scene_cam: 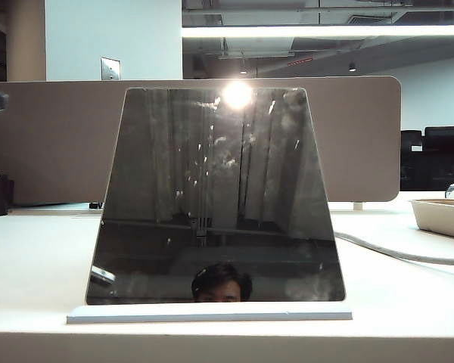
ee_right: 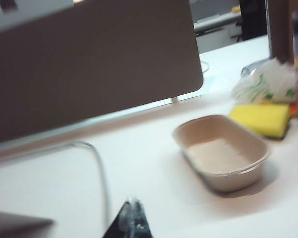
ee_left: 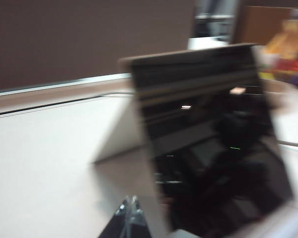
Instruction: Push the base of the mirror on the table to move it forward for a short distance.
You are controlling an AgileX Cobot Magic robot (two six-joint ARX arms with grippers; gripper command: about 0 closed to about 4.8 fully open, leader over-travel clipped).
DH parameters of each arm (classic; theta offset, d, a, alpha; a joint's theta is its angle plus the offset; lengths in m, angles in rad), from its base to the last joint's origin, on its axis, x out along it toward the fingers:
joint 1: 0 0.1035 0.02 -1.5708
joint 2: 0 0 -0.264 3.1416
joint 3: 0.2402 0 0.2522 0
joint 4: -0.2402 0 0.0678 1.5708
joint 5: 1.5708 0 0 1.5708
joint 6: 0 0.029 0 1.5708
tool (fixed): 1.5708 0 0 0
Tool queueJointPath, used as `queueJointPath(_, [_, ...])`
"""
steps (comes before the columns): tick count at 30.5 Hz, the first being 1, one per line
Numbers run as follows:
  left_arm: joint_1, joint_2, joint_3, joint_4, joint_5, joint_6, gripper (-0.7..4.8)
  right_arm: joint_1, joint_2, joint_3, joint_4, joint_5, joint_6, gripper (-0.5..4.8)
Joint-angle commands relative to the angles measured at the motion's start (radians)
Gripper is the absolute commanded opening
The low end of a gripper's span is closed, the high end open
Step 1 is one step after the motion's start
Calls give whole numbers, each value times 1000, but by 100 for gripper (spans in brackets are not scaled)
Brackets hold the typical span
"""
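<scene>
The mirror point(scene_cam: 216, 197), a dark smudged trapezoid tilted back, stands on its thin pale base point(scene_cam: 209, 312) near the front edge of the off-white table point(scene_cam: 38, 257). Only a dark, blurred part of my left gripper shows directly at the left edge of the exterior view. In the blurred left wrist view my left gripper point(ee_left: 130, 201) is shut and empty, well above the table beside the mirror point(ee_left: 213, 134), a short gap from its edge. A corner of the base point(ee_left: 293, 223) shows there. My right gripper point(ee_right: 133, 202) is also shut and empty, over bare table away from the mirror.
A wide beige divider point(scene_cam: 53, 136) runs behind the mirror. A beige tray point(ee_right: 221, 153) stands right of it, with a yellow sponge point(ee_right: 260, 119) and a plastic bag point(ee_right: 263, 84) beyond. A grey cable point(scene_cam: 393, 253) curves across the table on the right.
</scene>
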Motion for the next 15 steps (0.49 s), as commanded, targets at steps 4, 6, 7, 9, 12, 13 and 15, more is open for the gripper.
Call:
queueJointPath(4, [-161,1,1,9,4,4,-1,0,0,17,179,-130,322,-1])
queueJointPath(6, [-171,1,1,9,5,4,-1,0,0,52,189,-177,356,-2])
queueJointPath(7, [-171,1,1,9,4,4,-1,0,1,86,171,-201,343,-2])
queueJointPath(9, [-170,1,1,10,3,4,-1,0,14,158,124,-218,299,-2])
queueJointPath(12, [-169,1,1,10,4,4,-1,0,71,278,71,-231,269,-2])
queueJointPath(13, [-169,1,1,9,4,4,-1,0,112,329,41,-264,268,-2])
queueJointPath(15, [-169,1,1,9,4,4,-1,0,196,410,-8,-365,263,-2])
